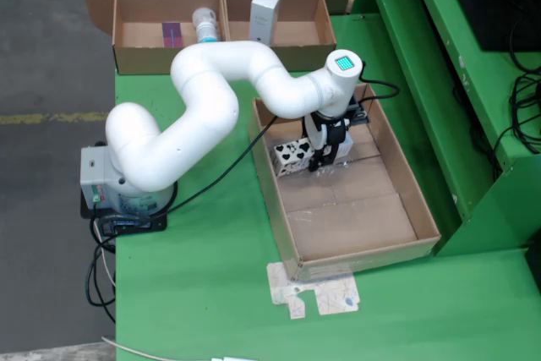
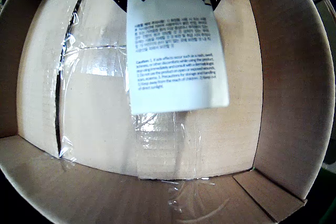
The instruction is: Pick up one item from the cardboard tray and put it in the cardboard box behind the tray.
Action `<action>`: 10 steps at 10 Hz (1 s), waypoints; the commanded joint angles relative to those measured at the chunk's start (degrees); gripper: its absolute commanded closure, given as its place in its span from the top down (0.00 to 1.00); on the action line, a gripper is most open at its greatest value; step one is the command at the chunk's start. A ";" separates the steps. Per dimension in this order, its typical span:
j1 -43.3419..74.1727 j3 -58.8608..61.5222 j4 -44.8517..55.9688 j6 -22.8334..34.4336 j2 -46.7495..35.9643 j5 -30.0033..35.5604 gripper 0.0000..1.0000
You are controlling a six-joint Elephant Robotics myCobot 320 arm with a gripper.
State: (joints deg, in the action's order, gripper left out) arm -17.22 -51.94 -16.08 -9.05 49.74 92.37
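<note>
Gripper (image 1: 322,161) grips one spotted carton (image 1: 293,156) — sole item in tray (image 1: 372,247).

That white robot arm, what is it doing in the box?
The arm's gripper is down inside the cardboard tray on the green table, right at a small carton with a black-and-white cow pattern. The camera on the gripper shows that carton close up, hanging in front of the tray's floor, so it looks held, though the fingers are hidden. The box behind the tray already has a few things in it.
</note>
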 commanded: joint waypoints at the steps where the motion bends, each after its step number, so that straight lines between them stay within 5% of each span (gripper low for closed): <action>1: -2.76 -5.18 0.96 -1.82 -14.71 -1.84 0.00; 10: -8.68 -9.83 4.95 -3.69 -27.94 -6.12 0.00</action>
State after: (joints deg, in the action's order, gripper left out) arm -24.43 -64.33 -12.48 -12.21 25.48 86.83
